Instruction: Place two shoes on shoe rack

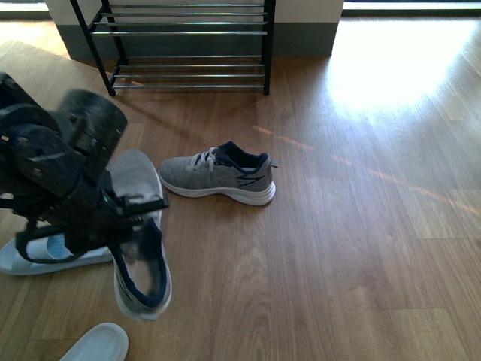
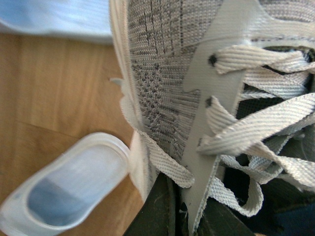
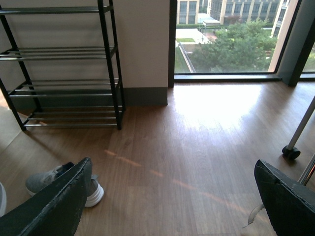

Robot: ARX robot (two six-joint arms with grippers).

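In the front view the left gripper (image 1: pixel 124 214) sits low over the near sneaker (image 1: pixel 139 248), which it holds up off the wooden floor (image 1: pixel 361 226) with its toe toward 12 o'clock and its navy collar toward 6 o'clock. The left wrist view is filled by this sneaker's grey knit and laces. One dark finger (image 2: pixel 162 214) touches it beside the eyelets, and the jaws are clamped on it. The far sneaker (image 1: pixel 218 174) stands on its sole at about 2 o'clock from the near one and apart from it, toe toward 9 o'clock. One pale blue sandal (image 1: pixel 37 259) lies at 9 o'clock of the near sneaker, partly behind the arm, and a second sandal (image 1: pixel 98 342) lies at 7 o'clock, near the frame's edge. The shoe rack (image 1: pixel 188 32) stands against the wall at 12 o'clock, well apart from both sneakers. In the right wrist view the right gripper (image 3: pixel 172 169) hangs above the floor with its jaws spread wide and nothing between them. The rack, the far sneaker and a window (image 3: pixel 231 39) show beyond it.
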